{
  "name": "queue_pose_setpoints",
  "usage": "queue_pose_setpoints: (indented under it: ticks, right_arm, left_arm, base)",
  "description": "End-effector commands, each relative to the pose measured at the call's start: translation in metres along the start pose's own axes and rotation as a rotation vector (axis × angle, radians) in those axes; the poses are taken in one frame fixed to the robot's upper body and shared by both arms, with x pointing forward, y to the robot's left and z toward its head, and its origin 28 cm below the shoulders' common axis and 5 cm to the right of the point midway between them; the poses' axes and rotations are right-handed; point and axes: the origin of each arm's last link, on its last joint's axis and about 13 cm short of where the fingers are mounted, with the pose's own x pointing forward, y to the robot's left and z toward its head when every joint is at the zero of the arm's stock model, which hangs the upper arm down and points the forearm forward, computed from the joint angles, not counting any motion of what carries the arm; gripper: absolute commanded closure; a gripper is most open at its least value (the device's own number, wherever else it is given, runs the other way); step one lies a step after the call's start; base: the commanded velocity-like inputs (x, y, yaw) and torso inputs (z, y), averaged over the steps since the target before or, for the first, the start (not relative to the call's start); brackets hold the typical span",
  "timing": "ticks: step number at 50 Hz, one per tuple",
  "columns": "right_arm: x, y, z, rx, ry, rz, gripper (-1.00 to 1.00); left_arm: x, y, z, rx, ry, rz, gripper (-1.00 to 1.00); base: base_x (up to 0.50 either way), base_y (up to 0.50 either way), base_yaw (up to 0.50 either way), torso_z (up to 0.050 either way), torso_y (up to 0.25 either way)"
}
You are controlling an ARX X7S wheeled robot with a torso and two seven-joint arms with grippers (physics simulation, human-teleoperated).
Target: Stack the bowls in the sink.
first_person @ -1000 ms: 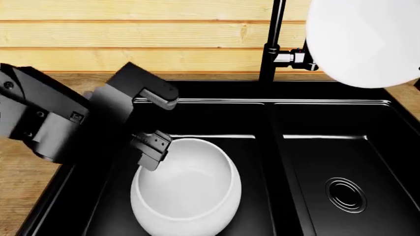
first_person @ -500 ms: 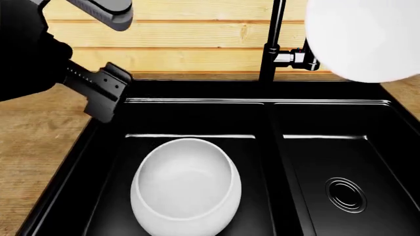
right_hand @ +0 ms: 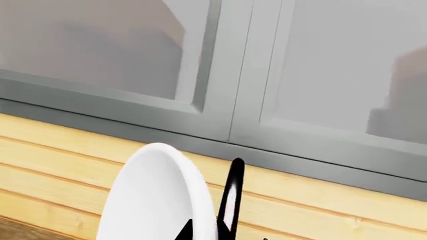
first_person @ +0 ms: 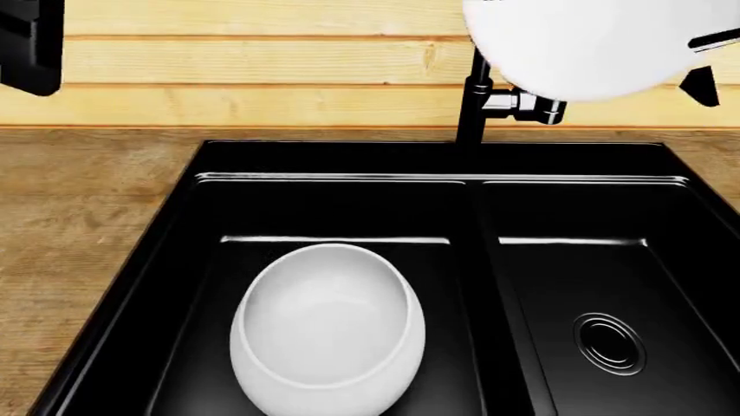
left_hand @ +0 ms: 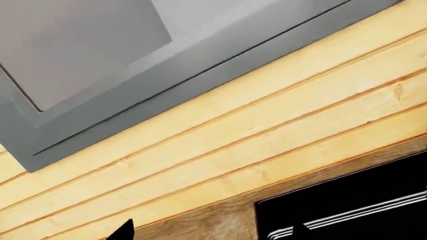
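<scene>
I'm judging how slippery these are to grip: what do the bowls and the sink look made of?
Bowl in the basin and the lifted bowl: plain white with a smooth gloss, likely glazed ceramic, possibly plastic. Sink: black with bright streak reflections along its edges, so a polished hard surface; material unclear.
</scene>
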Motion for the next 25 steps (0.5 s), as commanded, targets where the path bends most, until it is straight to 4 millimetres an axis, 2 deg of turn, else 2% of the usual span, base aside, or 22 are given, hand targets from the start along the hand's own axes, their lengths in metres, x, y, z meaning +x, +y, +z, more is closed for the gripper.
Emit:
queue_pose_setpoints:
  ticks: [1,12,25]
  right_arm:
    - [0.018,0.021,0.01,-0.002,-0.022,0.061,1.0]
    - [0.038,0.048,0.0,0.036,0.037,0.153,1.0]
    - [0.055,0.066,-0.011,0.116,0.134,0.231,1.0]
  left_arm:
    - [-0.019,0.014,0.003,-0.064,-0.108,0.099,-1.0]
    - [-0.023,0.018,0.002,-0.095,-0.146,0.148,-1.0]
    - [-0.022,0.021,-0.001,-0.103,-0.169,0.177,-1.0]
  base:
    - [0.0,0.0,0.0,0.0,0.0]
    - [0.0,0.0,0.0,0.0,0.0]
    - [0.0,0.0,0.0,0.0,0.001]
